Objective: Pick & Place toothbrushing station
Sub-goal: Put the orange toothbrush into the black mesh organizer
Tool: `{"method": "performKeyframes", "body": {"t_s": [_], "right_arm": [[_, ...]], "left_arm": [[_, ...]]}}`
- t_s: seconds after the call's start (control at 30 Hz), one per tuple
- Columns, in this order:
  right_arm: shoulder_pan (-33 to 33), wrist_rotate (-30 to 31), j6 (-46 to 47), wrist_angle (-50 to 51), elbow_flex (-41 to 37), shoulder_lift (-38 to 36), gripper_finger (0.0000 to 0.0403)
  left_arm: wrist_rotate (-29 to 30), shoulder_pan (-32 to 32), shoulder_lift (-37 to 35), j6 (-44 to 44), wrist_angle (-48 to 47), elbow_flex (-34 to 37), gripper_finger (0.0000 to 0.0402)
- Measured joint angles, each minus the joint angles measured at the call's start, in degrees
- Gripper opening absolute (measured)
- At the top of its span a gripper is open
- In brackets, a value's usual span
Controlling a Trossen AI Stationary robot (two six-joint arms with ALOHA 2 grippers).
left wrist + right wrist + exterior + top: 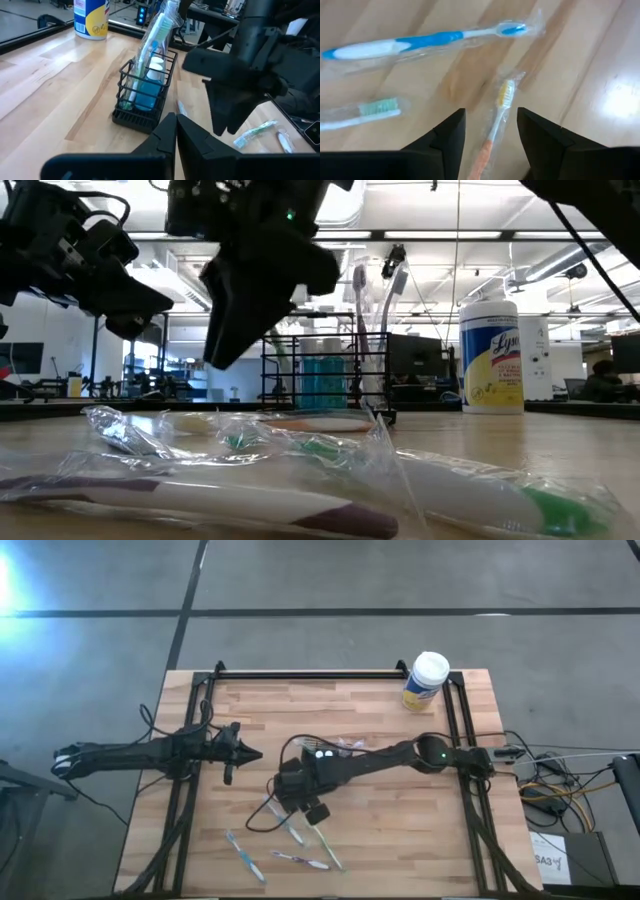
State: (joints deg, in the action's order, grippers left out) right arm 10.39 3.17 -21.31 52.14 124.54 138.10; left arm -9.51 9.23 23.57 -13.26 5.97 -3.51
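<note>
1. Right gripper [487, 132] hangs over the middle of the light wooden slatted table [400, 820], its two dark fingers [445, 137] parted and holding nothing; between them on the wood lies an orange-handled toothbrush in a clear plastic wrapper [495, 127], directly below the gap and not gripped.
2. Left gripper [175, 135] is raised over the table's left part, fingers pressed together with nothing between them, pointing toward the centre.
3. Small black rectangular wire-mesh toothbrushing station [142, 90] stands upright on the table near the centre, just beyond the right arm; in the low view it shows behind the dark gripper body [265, 265].
4. Inside the station stand a blue-handled wrapped toothbrush [150, 75] and more wrapped brushes rising well above its rim [375, 290], leaning slightly.
5. Nearer the front edge, several more wrapped toothbrushes lie flat and scattered: a blue-and-white one [425, 40], a green-bristled one [362, 112], and a purple-and-white one [200, 500] closest to the low camera.
6. White-lidded round canister with a yellow label [425, 682] stands upright at the far right corner of the table, well apart from both grippers and from the station.
7. Black metal frame [300, 673] runs along the table's far edge
</note>
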Motion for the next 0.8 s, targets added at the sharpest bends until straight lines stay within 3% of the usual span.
{"method": "performKeyframes", "body": {"t_s": [0.47, 0.8], "right_arm": [[-2.13, 0.29, 1.52, -3.10, -6.35, 0.60, 0.0183], [-2.33, 0.25, 2.04, -4.83, -7.29, 0.46, 0.0165]], "left_arm": [[-0.06, 0.00, 0.00, -0.14, -0.02, 0.07, 0.0015], [-0.06, -0.04, 0.00, -0.15, -0.02, 0.07, 0.0014]]}}
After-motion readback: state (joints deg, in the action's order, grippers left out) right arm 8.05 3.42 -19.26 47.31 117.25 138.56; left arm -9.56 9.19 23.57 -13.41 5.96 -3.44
